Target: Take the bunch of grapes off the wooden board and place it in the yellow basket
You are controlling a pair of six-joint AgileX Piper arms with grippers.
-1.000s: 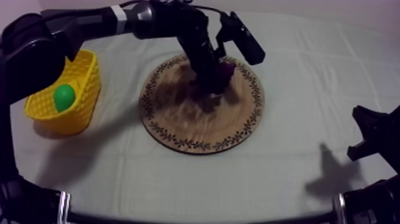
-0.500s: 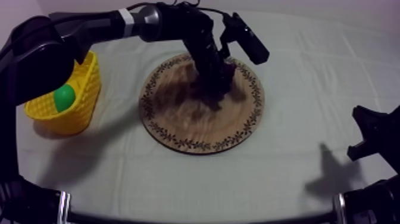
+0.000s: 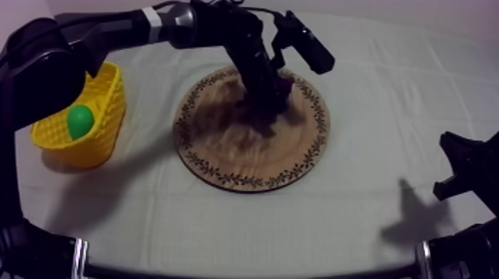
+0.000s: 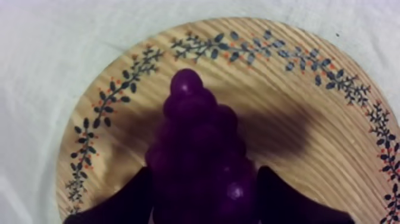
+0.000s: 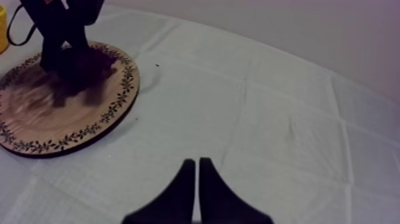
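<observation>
The purple bunch of grapes (image 3: 281,90) lies on the far half of the round wooden board (image 3: 245,159). My left gripper (image 3: 266,100) comes down on it from above. In the left wrist view the grapes (image 4: 199,149) sit between the two black fingers (image 4: 134,199), which press on both flanks, so the gripper (image 4: 202,174) is shut on the bunch just over the board (image 4: 297,89). The yellow basket (image 3: 110,93) stands at the left of the table. My right gripper (image 3: 464,167) rests low at the right, its fingers (image 5: 186,179) together as a narrow wedge.
A green fruit (image 3: 79,121) lies in the basket. From the right wrist view the left arm stands over the grapes (image 5: 95,59) on the board (image 5: 36,119). Bare cloth (image 3: 386,111) lies between the board and my right arm.
The left gripper has now closed on the grapes. The right arm has not moved.
</observation>
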